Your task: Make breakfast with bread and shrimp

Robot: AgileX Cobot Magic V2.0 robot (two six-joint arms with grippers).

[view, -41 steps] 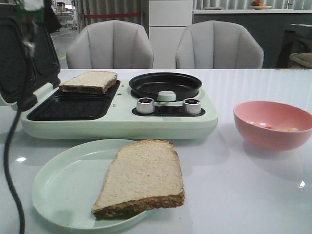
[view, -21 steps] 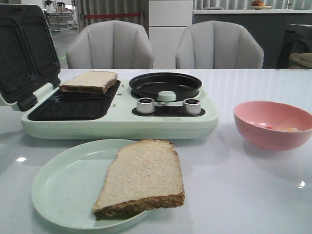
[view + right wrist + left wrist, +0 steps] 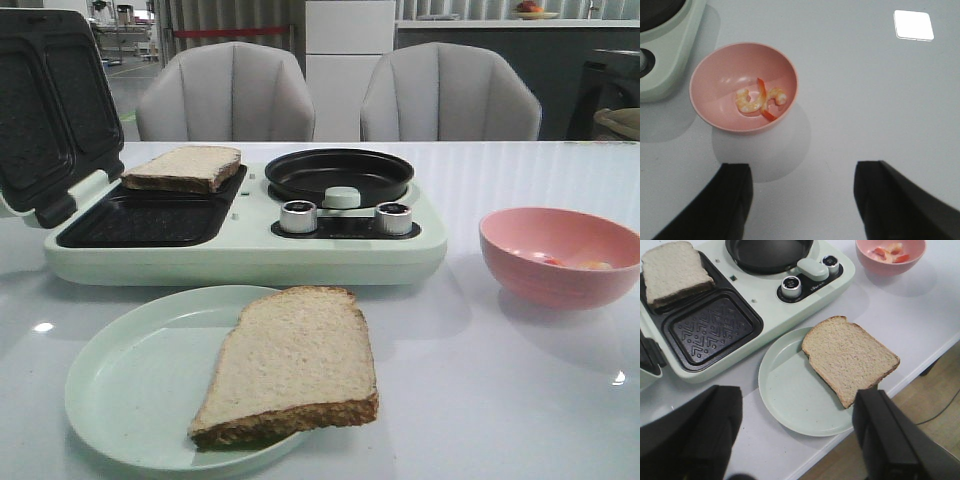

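Black and spread wide with nothing between the fingers, the left claw [image 3: 795,435] hangs above the pale green round plate [image 3: 785,400] bearing one thick tan crusted slice of bread [image 3: 850,357], likely staged for pickup, while the second slice [image 3: 183,167] lies on the mint-green breakfast maker's [image 3: 250,255] dark grill plate. The right claw [image 3: 802,200], equally open and empty, hovers over the white counter [image 3: 880,90] near the pink bowl [image 3: 715,107], where the small, curled, orange-and-whitish shrimp [image 3: 760,98] waits.

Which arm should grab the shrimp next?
Right, probably. Its open pincer hangs just short of the pink bowl holding the shrimp; the left pincer hangs over the plate and bread.
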